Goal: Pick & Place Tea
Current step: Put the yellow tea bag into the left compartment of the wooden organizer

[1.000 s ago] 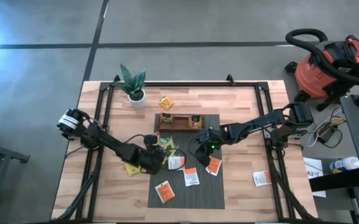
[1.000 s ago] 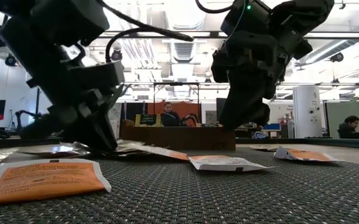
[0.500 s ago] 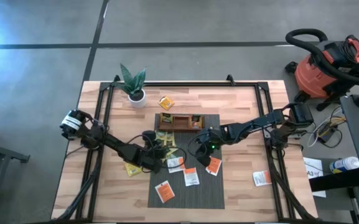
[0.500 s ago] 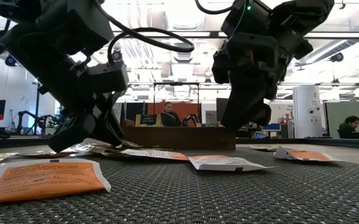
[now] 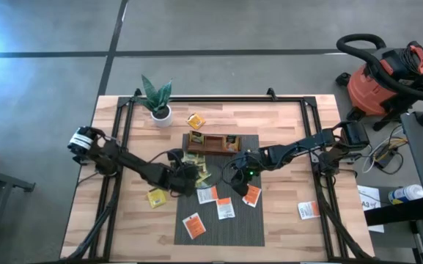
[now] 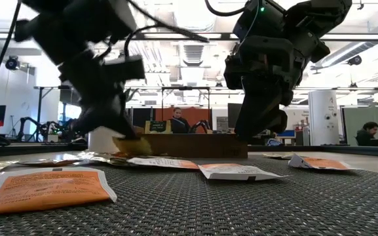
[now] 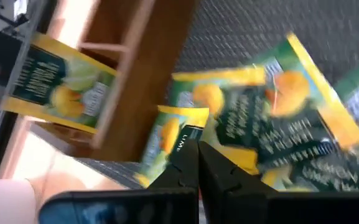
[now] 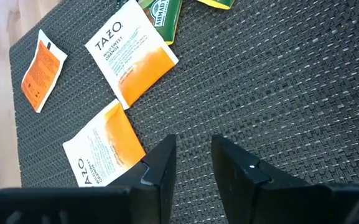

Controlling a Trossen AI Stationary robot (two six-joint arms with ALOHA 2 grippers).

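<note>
Left fingers pinch a yellow sachet at the tray's seven o'clock; right fingers hover ajar, empty.

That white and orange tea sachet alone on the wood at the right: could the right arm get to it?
Probably yes. The sachet lies alone on bare wood on that arm's side, nothing on or around it; the right end effector, open and empty, hovers over the mat.

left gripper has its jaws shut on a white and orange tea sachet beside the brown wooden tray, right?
Not quite: the left gripper has its jaws shut on a yellow and green tea sachet, not a white and orange one. It is beside the brown wooden tray, as the left wrist view shows.
</note>
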